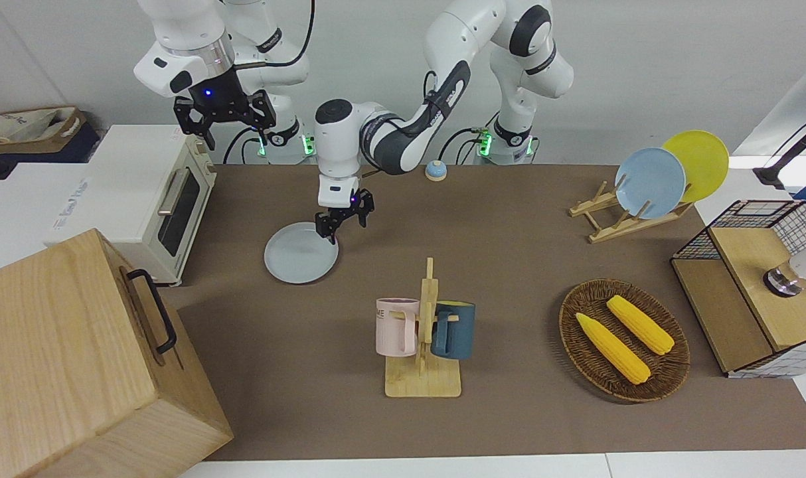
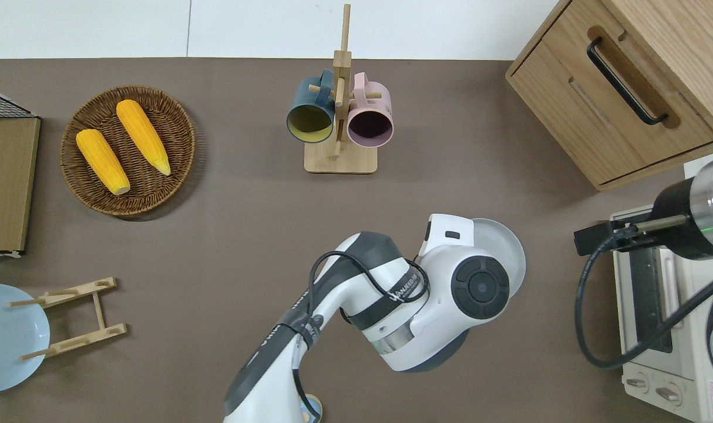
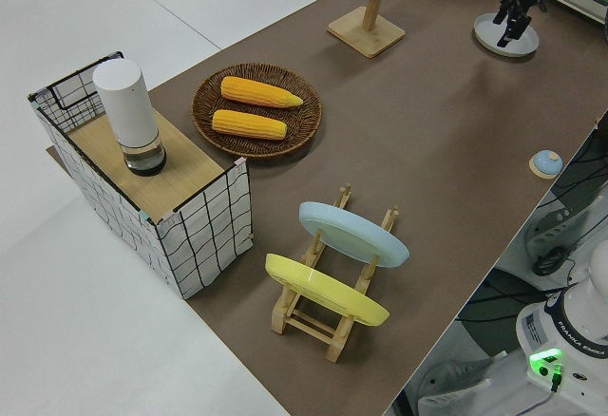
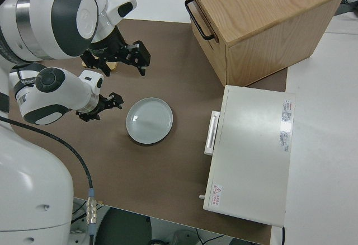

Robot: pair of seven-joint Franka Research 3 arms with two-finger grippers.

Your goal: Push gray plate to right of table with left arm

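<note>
The gray plate [image 1: 297,262] lies flat on the brown table [image 1: 509,265] toward the right arm's end, near the toaster oven; it also shows in the overhead view [image 2: 502,249], the left side view [image 3: 506,42] and the right side view [image 4: 149,121]. My left gripper [image 1: 342,224] is open and empty. It hangs just above the table beside the plate's rim that faces the left arm's end, clear of the plate [image 4: 101,107]. In the overhead view the arm's wrist hides it. My right arm is parked.
A white toaster oven [image 1: 157,199] and a wooden cabinet [image 1: 64,358] stand at the right arm's end. A mug rack [image 1: 423,332] stands mid-table, farther from the robots than the plate. A corn basket [image 1: 623,338], a plate rack [image 1: 615,216] and a wire box [image 1: 755,285] stand toward the left arm's end.
</note>
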